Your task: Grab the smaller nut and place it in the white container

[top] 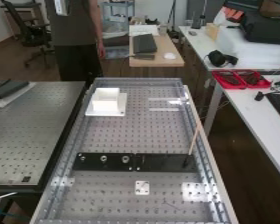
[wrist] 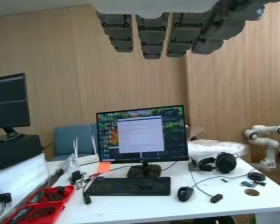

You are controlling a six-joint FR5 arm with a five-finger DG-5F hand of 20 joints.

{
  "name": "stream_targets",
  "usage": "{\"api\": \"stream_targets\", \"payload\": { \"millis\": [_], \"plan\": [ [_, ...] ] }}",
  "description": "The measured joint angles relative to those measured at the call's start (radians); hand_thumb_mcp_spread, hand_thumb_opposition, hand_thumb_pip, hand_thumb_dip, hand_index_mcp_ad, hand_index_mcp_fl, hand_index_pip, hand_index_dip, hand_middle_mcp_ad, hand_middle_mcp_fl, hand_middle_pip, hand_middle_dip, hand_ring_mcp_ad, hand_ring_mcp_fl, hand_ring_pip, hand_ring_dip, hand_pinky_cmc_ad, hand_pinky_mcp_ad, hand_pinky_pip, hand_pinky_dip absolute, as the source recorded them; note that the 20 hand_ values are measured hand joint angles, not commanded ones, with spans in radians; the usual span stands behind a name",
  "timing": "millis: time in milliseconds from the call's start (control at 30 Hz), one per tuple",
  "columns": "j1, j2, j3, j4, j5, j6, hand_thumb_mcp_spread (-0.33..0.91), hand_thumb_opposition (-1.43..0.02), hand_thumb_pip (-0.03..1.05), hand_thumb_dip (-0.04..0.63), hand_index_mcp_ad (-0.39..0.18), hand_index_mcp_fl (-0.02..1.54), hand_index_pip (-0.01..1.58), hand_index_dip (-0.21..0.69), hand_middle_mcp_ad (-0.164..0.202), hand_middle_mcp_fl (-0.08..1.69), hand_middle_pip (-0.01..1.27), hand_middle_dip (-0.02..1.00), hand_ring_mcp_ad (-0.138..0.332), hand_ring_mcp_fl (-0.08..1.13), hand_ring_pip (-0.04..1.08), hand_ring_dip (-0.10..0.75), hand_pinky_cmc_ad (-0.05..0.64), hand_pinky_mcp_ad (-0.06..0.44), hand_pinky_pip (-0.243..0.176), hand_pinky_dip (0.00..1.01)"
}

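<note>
Nut pick not done, transfer not done: start-stage frame

Task looks to be at zero. Silver ring-shaped metal nuts, one [top: 104, 158] midway along the row and one [top: 126, 159] near the plate's inner end, sit on the flat black rectangular plate [top: 114, 167] on the perforated grey metal counter [top: 117, 135]. A tinier light piece [top: 83, 158] sits at the row's outer end; cannot tell if it is a nut too. So the smaller nut is most likely one of this row, exact pick unsure. White square box-like container [top: 106, 104] stands on its wider white base at the counter's far end, well apart from the row. Its inside is too pale to read, but nothing suggests a nut has been delivered.

Dark grey jointed robot hand [wrist: 152, 37]: fingers straight, side by side with slight gaps, nothing pinched. Wrist view faces the room, so the hand is likely not lined up for a grasp.

Left to do, all of it: approach the row, pinch the smaller nut, lift, carry to the container, release inside.
</note>
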Motion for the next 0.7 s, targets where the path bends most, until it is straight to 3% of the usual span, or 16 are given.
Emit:
{"api": "stream_targets", "payload": {
  "millis": [133, 200, 233, 267, 433, 533, 633, 700],
  "plan": [
    [-0.002, 0.000, 0.001, 0.000, -0.002, 0.001, 0.00, 0.00, 0.02, 0.000, -0.007, 0.02, 0.01, -0.012, 0.065, 0.02, 0.02, 0.03, 0.070, 0.00, 0.02, 0.012, 0.047, 0.047, -0.010, 0.02],
    [-0.002, 0.000, 0.002, -0.002, -0.003, 0.001, 0.13, -0.15, 0.24, 0.044, -0.007, 0.02, 0.02, -0.012, 0.063, 0.01, 0.04, 0.03, 0.066, 0.00, 0.03, 0.014, 0.065, 0.049, -0.010, 0.10],
    [-0.003, 0.000, 0.002, -0.002, -0.004, 0.001, 0.20, -0.23, 0.32, 0.059, -0.012, 0.02, 0.02, -0.012, 0.063, 0.01, 0.06, 0.06, 0.066, 0.00, 0.04, 0.016, 0.079, 0.077, -0.014, 0.18],
    [-0.003, 0.000, 0.002, -0.002, -0.004, 0.000, 0.24, -0.32, 0.34, 0.070, -0.017, 0.02, 0.03, -0.012, 0.066, 0.01, 0.08, 0.09, 0.066, 0.00, 0.06, 0.024, 0.115, 0.115, -0.021, 0.26],
    [-0.004, -0.001, 0.004, -0.005, -0.005, 0.000, 0.28, -0.57, 0.36, 0.065, -0.037, 0.02, 0.06, -0.012, 0.065, 0.01, 0.10, 0.14, 0.089, 0.00, 0.09, 0.040, 0.283, 0.250, -0.059, 0.47],
    [-0.004, -0.002, 0.006, -0.007, -0.007, 0.000, 0.28, -0.64, 0.40, 0.072, -0.037, 0.02, 0.07, -0.012, 0.065, 0.01, 0.12, 0.16, 0.126, 0.00, 0.11, 0.049, 0.328, 0.290, -0.061, 0.54],
    [-0.005, -0.005, 0.007, -0.006, -0.008, 0.001, 0.28, -0.67, 0.40, 0.068, -0.037, 0.02, 0.08, -0.012, 0.068, 0.01, 0.13, 0.19, 0.140, 0.00, 0.13, 0.059, 0.380, 0.314, -0.073, 0.59],
    [-0.005, -0.006, 0.007, -0.005, -0.009, 0.002, 0.28, -0.68, 0.40, 0.072, -0.037, 0.02, 0.08, -0.012, 0.070, 0.00, 0.13, 0.19, 0.138, 0.00, 0.12, 0.059, 0.379, 0.321, -0.079, 0.60]
  ]
}}
